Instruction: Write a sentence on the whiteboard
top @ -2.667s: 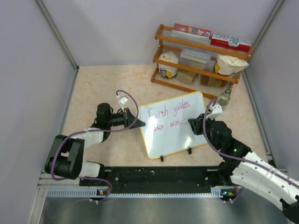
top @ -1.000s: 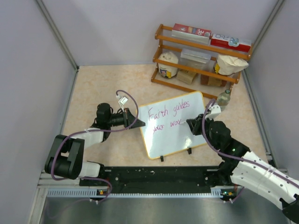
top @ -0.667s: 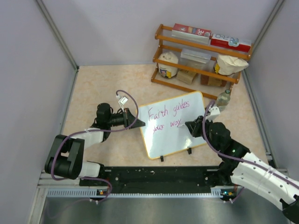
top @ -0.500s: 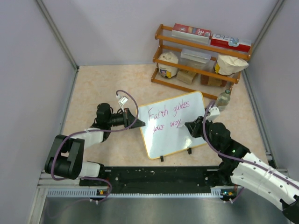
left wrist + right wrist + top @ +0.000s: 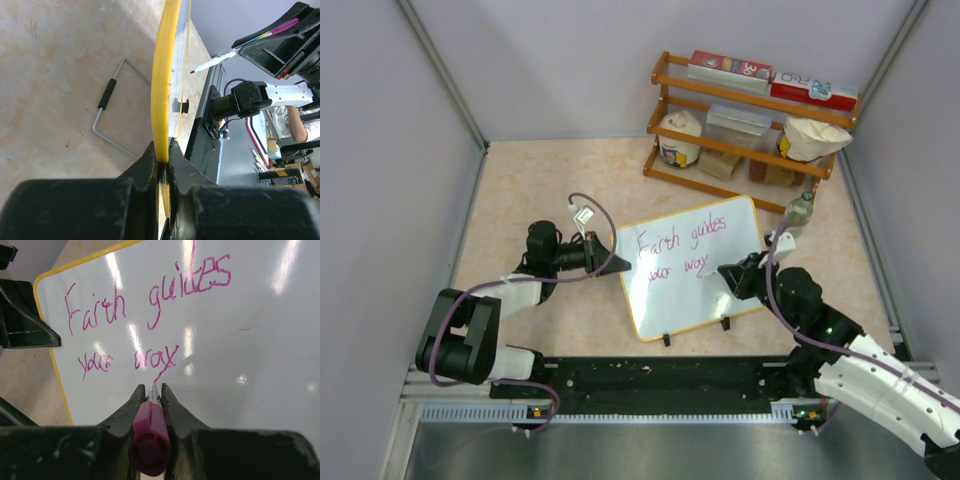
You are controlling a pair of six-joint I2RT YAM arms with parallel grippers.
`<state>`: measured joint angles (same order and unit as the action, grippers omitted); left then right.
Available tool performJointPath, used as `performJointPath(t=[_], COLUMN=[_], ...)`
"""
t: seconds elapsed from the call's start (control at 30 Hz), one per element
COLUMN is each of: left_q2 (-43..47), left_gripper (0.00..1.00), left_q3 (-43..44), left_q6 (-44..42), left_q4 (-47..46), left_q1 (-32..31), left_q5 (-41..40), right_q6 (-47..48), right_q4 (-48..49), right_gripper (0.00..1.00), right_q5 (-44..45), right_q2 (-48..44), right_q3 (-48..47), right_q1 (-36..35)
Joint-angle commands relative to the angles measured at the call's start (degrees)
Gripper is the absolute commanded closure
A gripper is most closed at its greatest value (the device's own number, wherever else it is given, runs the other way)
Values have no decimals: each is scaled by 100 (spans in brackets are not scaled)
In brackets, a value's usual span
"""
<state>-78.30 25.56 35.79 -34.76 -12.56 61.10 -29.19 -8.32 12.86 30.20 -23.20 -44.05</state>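
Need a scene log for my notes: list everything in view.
board: one, white with yellow frame, propped mid-table
sentence: one, pink, two lines on board
marker: one, pink, tip by the last word
rack: one, wooden, far right of table
boxes: two, red-and-white, rack's top shelf
jar: one, white, rack's left
tub: one, clear, rack's middle
bag: one, cream, rack's right
bottle: one, clear, between rack and board
wire loop: one, grey, black sleeve, behind board
table: one, beige
left pincer: black, shut on board's edge
right pincer: black, shut on marker
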Motion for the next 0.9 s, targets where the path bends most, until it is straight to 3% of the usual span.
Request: performJointPath(t=[0.0, 0.3, 0.87], left_q2=[-62, -62, -97], left_gripper=[100, 100, 100], left_q3=[72, 72, 72], left_q6=[-538, -538, -503], left_q4=[5, 5, -57], left_q1=[-107, -107, -107], left_q5=[-98, -98, -125], right_q6=[-60, -210, -298], right_q4=[5, -82, -56], right_gripper=[100, 100, 100], right_q5=[32, 208, -108], right_q2=[-443, -1086, -647], right_q3=[-334, -404, -466], right_q1=[63, 63, 63])
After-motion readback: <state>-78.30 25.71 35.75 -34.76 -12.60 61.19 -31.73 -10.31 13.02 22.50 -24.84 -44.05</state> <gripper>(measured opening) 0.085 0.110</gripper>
